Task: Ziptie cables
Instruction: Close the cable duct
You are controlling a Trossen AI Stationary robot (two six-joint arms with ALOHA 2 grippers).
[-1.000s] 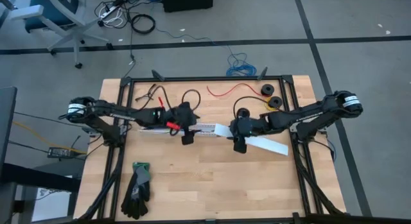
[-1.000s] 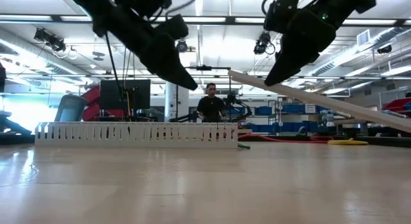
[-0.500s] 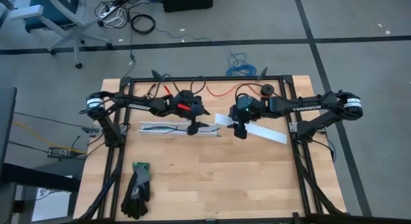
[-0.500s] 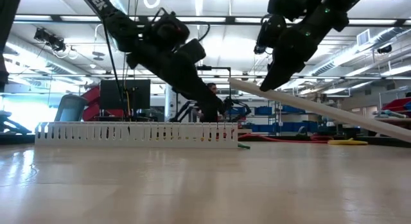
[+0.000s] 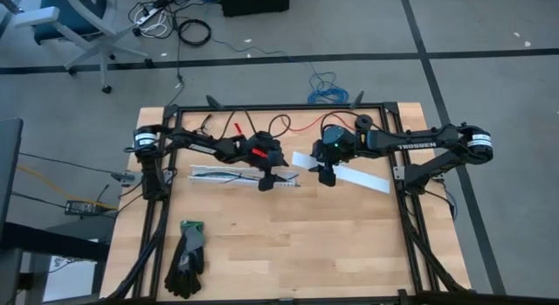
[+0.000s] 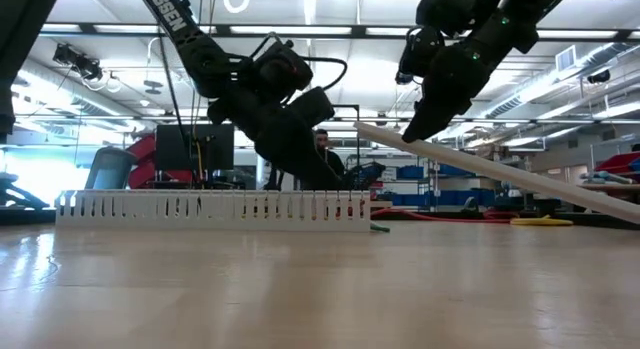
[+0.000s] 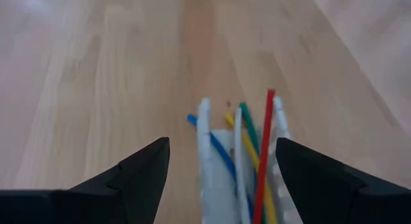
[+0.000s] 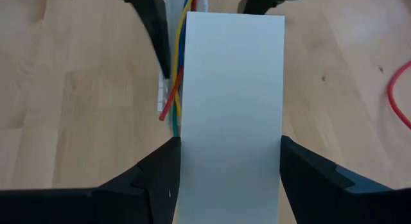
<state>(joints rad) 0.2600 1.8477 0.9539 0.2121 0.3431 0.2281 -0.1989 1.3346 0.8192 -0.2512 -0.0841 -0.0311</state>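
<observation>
- The right gripper (image 5: 324, 176) is closed across the width of a long flat white plastic strip (image 8: 230, 108), which looks like the lid of the channel. It holds one end raised while the far end slopes down to the light wooden table (image 5: 288, 244).
- As I judge it, the step in hand is getting this lid clear of the channel, or keeping it clear, so the wires can be reached. The strip should be kept level across its width, carried off to one side, and its raised end kept from dragging the wire tips that poke out just beyond it.
- The left gripper (image 5: 267, 180) hangs with jaws wide and empty over the near end of the slotted white plastic channel (image 6: 210, 206), one finger either side of it, nothing gripped.
- For a good next grasp, I would lower it squarely over the wires, not the channel walls, and gather all the strands together.
- The channel lies flat on the table between the arms. Inside it run the cables (image 7: 241, 156), thin yellow, green, blue and white strands, with a red one beside them.
- Farther off, a loose thin red wire (image 5: 306, 123) and two black rolls lie near the table's back edge.
- A pair of dark work gloves with green cuffs (image 5: 186, 257) lies well apart at the front.
</observation>
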